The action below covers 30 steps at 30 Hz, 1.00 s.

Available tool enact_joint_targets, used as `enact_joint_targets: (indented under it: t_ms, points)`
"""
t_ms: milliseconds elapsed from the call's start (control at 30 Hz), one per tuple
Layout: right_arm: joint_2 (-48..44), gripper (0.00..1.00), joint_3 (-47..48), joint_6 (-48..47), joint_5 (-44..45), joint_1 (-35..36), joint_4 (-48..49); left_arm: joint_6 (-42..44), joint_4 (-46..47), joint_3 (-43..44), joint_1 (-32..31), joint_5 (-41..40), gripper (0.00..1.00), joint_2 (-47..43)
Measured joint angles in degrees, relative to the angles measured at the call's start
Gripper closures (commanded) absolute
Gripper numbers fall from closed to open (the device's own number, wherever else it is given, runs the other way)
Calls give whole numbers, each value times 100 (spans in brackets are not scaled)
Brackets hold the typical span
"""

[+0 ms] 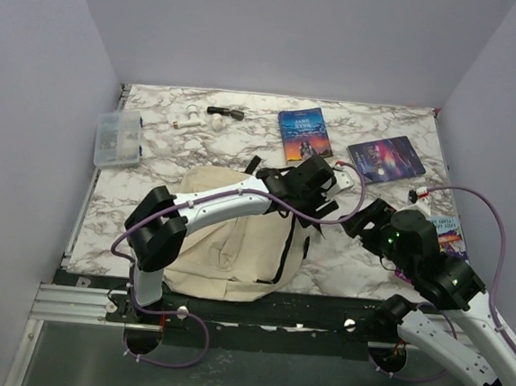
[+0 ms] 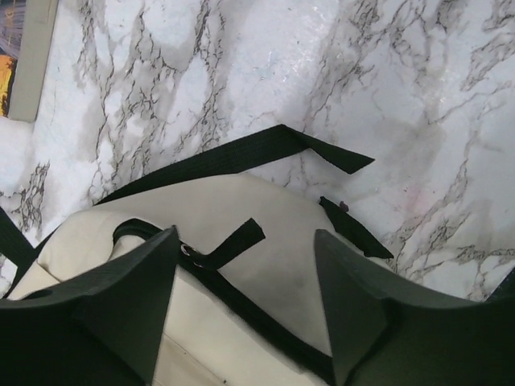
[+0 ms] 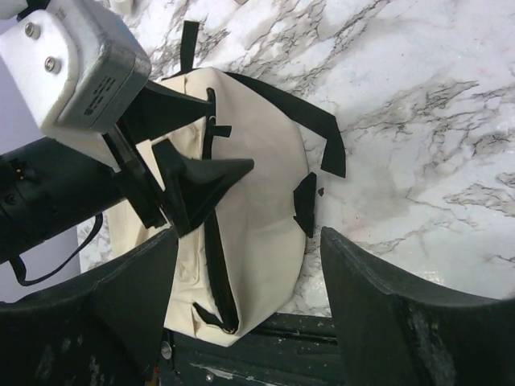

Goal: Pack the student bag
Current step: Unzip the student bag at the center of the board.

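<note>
My left tool (image 2: 244, 257), fingers apart, hung over the bag's (image 2: 282, 213) far end, seemingly just above its zipper pull (image 2: 187, 251); the right tool (image 3: 248, 249), also apart, sat farther off.

A small clear plastic box (image 1: 118, 139) sits at the left edge of the white marble worktop (image 1: 244, 147), with a short black stick (image 1: 225, 112) and a white pen-like piece (image 1: 184, 124) nearby. A blue-covered book (image 1: 305, 134) and a dark purple book (image 1: 386, 159) lie farther right.

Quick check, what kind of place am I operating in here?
Likely a staged robot test cell, not a real classroom: plain walls box in a marble-patterned table, the arms are bolted to a metal frame, and the student bag and books look laid out as props.
</note>
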Motion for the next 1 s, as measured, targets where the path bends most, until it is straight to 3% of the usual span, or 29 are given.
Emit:
enact_joint_targets:
  t_ms: [133,467,633,833,1000]
  points:
    - [59,26,0,-2,2,0,-20,81,-42,136,13,-142,50,201]
    - [258,27,-457,-24,-166,0,57,-94,-114,188,173,-627,98,302]
    - [468,27,-774,-181,-442,0,356,-415,-127,245,304,-636,100,299]
    - [1766,23,-861,-817,-1596,-2,1528,-1067,-133,245,426,-409,100,256]
    - [2435,26,-807,-1069,-2218,-2,2516,-1622,-131,232,505,-240,100,81]
